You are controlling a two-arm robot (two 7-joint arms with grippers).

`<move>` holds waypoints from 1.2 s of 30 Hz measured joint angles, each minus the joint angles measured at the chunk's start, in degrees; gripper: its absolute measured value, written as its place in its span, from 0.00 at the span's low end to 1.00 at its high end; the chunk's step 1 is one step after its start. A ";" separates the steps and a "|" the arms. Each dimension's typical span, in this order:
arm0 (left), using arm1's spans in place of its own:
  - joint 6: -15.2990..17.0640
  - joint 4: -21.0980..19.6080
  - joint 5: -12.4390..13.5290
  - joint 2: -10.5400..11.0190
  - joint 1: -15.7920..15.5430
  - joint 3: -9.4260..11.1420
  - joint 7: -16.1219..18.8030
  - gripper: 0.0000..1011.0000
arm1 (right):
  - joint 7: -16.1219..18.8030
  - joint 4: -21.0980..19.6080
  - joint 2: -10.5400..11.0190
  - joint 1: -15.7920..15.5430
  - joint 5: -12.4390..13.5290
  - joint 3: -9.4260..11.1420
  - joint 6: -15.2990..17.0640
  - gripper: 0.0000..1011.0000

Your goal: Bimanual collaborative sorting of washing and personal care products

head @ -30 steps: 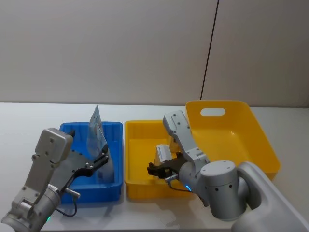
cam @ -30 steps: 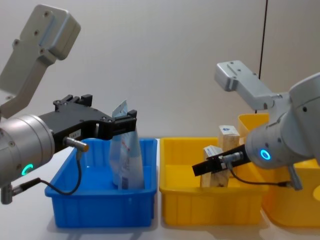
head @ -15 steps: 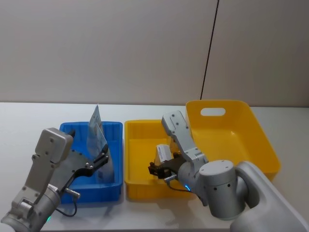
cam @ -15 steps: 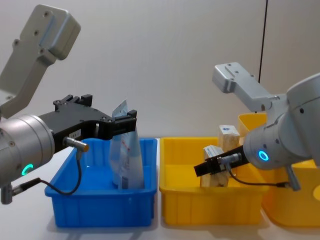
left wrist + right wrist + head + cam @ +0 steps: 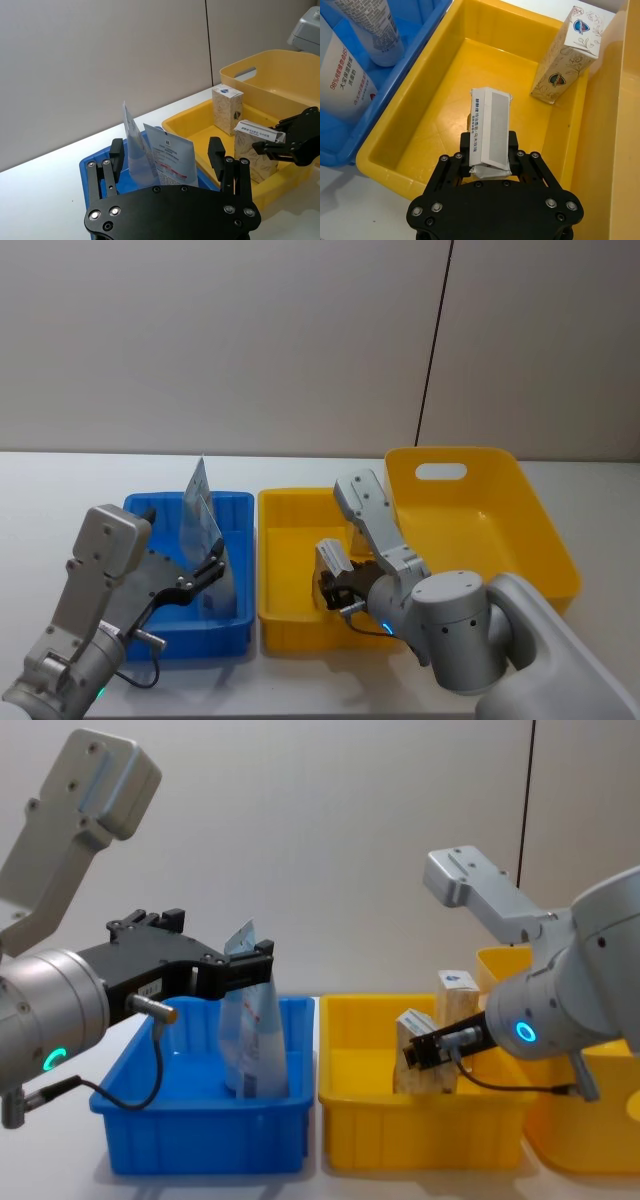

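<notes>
**A:** Where is the box?

**B:** The held box (image 5: 490,131), tan cardboard with a grey printed face, is pinched in the right gripper (image 5: 489,150); the black fingers (image 5: 464,145) press on its two sides near its lower end. It hangs inside the small yellow bin (image 5: 410,112), towards the bin's near wall, and from the chest it leans a little. Its bottom is hidden behind that wall, so I cannot tell whether it touches the bin's floor.

**A:** Any other box in there?

**B:** A second box (image 5: 570,50) with a blue-white top stands upright at the far side of the same bin, close to the wall next to the large yellow basket (image 5: 500,500); it is well apart from the held box.

**A:** And the tubes?

**B:** Both stand in the blue bin (image 5: 87,165) with their crimped ends up, leaning; the pale blue tube (image 5: 131,142) is just beside the white tube (image 5: 170,160), which carries red print. The blue bin sits just left of the small yellow bin, side by side on the white table (image 5: 60,480).

**A:** What is the left arm doing?

**B:** The left gripper (image 5: 166,152) hovers at the near side of the blue bin, level with the upper part of the tubes; its fingers (image 5: 216,150) are spread wide. From its own wrist both tubes show between them; I cannot tell whether either finger touches a tube.
</notes>
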 joint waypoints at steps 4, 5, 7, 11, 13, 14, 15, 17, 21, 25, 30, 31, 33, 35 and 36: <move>0.00 0.00 0.00 0.00 0.00 0.00 0.00 0.99 | 0.03 0.03 -0.02 0.03 -0.02 0.00 -0.03 0.35; 0.00 0.00 0.00 0.00 0.00 0.00 0.00 0.99 | 0.03 0.04 -0.02 0.03 -0.02 0.00 -0.03 0.35; 0.00 0.00 0.00 0.00 0.00 0.00 0.00 0.99 | 0.05 0.06 -0.03 0.04 -0.03 0.00 -0.03 0.35; 0.00 0.00 0.00 0.00 0.00 0.00 0.00 0.99 | 0.05 0.10 -0.03 0.07 -0.04 0.00 -0.03 0.35; 0.00 0.00 0.00 0.00 0.00 0.00 0.00 0.99 | 0.05 0.11 -0.02 0.08 -0.04 0.00 -0.03 0.35; 0.00 0.00 0.00 0.00 0.00 0.00 0.00 0.99 | 0.05 0.11 -0.03 0.08 -0.04 0.00 -0.03 0.35; 0.00 0.00 0.00 0.00 0.00 0.00 0.00 0.99 | 0.05 0.12 -0.02 0.09 -0.05 0.00 -0.03 0.35; 0.00 0.00 0.00 0.00 0.00 0.00 0.00 0.99 | 0.05 0.13 -0.02 0.09 -0.05 0.00 -0.03 0.35; 0.00 0.00 0.00 0.00 0.00 0.00 0.00 0.99 | 0.08 0.13 -0.01 0.09 -0.06 0.02 -0.06 0.35; 0.00 0.00 0.00 0.00 0.00 0.00 0.00 0.99 | 0.29 -0.03 0.08 0.03 -0.08 0.03 -0.46 0.35; 0.00 0.00 0.00 0.00 0.00 0.00 0.00 0.99 | 1.13 -0.92 0.48 -0.22 -0.09 0.11 -2.46 0.34; 0.00 0.00 0.00 0.00 0.00 0.00 0.00 0.99 | 1.26 -1.07 0.55 -0.26 -0.09 0.12 -2.78 0.34; 0.00 0.00 0.00 0.00 0.00 0.00 0.00 0.99 | 1.51 -1.45 0.68 -0.35 -0.09 0.17 -3.48 0.34; 0.00 0.00 0.01 0.00 0.00 0.00 0.00 0.99 | 1.89 -2.16 0.92 -0.49 -0.08 0.25 -4.67 0.34; 0.00 0.00 0.00 0.00 0.00 0.00 0.00 0.99 | 2.13 -2.66 1.07 -0.60 -0.09 0.30 -5.47 0.34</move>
